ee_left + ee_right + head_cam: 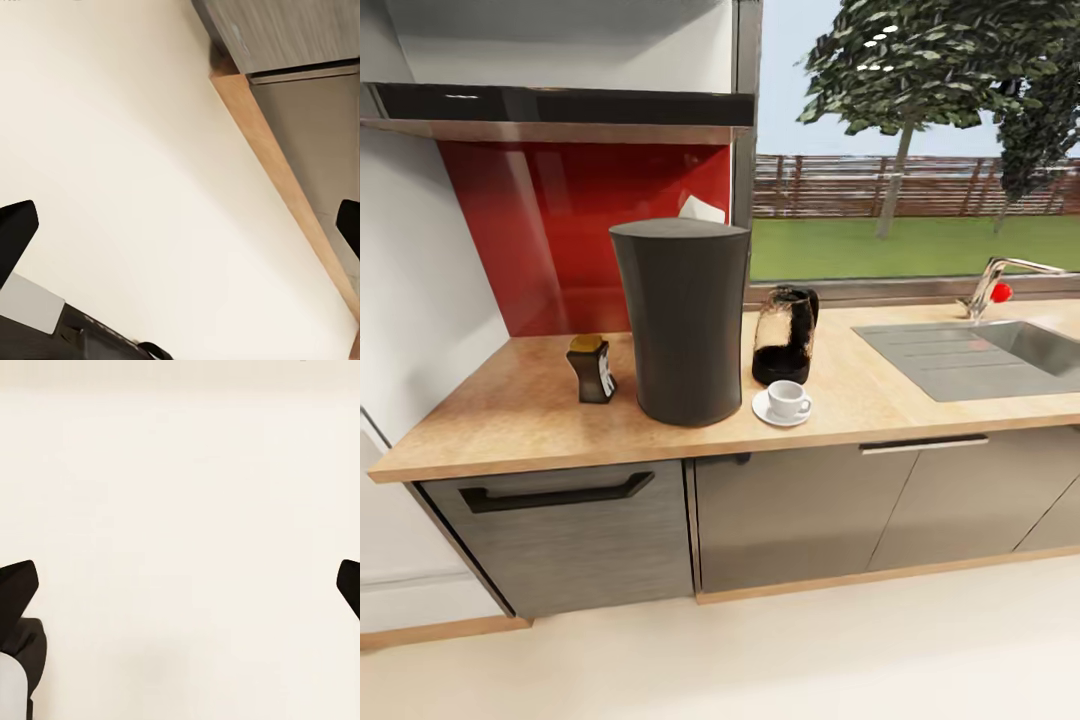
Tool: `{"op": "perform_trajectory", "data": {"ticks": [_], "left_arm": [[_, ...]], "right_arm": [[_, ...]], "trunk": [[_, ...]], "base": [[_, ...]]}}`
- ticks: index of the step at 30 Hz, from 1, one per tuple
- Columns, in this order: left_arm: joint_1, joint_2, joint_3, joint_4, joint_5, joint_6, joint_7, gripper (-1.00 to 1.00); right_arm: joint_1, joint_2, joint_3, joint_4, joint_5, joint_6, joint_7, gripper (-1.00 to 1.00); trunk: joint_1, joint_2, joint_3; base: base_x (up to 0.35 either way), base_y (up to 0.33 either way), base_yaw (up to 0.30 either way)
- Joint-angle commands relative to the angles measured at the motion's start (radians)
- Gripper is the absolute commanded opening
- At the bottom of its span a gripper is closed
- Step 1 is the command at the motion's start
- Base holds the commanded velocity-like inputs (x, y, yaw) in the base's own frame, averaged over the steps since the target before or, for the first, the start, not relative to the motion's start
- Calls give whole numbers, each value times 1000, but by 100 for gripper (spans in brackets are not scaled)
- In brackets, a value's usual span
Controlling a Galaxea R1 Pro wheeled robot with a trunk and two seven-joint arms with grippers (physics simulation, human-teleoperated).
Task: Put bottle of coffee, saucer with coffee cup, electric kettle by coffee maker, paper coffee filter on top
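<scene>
We face a light wood-look desk (540,400) above dark grey cabinet fronts (790,520), with a red back panel (560,230) under a glossy dark kitchen shelf (560,103), a steel sink (980,355) with a tap (1000,280) at the right, and a window (920,140) onto lawn, fence and tree. On the desk we count one coffee maker (685,320), one bottle of coffee (592,370) just beside it on the left, one electric kettle (784,335) close on its right, and one coffee cup (788,399) sitting on one saucer (765,412) in front of the kettle. A white corner, the paper coffee filter (700,209), peeks over the coffee maker's flat top; most of it is cut off from us. The left tool (180,225) hangs with fingers spread over pale floor (112,150) beside the cabinet base, holding nothing. The right tool (180,585) is likewise spread wide and empty above the same floor.
</scene>
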Motion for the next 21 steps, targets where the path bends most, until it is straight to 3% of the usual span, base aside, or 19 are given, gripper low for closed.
{"op": "perform_trajectory", "data": {"ticks": [1, 5, 7, 8, 10, 12, 18, 21], "left_arm": [[-1, 0, 2, 1, 1, 3, -4, 100], [-1, 0, 2, 1, 1, 3, -3, 100], [-1, 0, 2, 1, 1, 3, -3, 100], [0, 0, 2, 1, 1, 2, -3, 100], [0, 0, 2, 1, 1, 2, -4, 100], [-1, 0, 2, 1, 1, 3, -4, 100], [-1, -1, 2, 1, 1, 3, -5, 100], [-1, -1, 1, 1, 1, 2, -4, 100]], "right_arm": [[-1, -1, -7, 4, 4, -4, 1, 100], [-1, -1, -9, 4, 1, -4, -25, 100], [-1, 17, -10, 5, -1, -4, -96, 100], [-1, 66, -9, 4, 2, -1, -201, 100], [0, 86, -8, 5, 3, 4, -223, 100], [9, 122, -8, 5, 4, 8, -238, 100], [24, 327, -8, 5, 1, 9, -249, 100], [25, 343, -9, 5, 1, 9, -249, 100]], "trunk": [[0, -1, 0], [0, -1, 4], [0, -1, 4], [0, -1, 4], [0, -1, 4], [0, -1, 4], [0, -1, 4], [0, -1, 4]], "base": [[0, 0, 0], [0, 0, 0], [0, 0, 0], [0, 0, 0], [0, 0, 0], [0, 0, 0], [0, 0, 0], [0, 0, 0]]}}
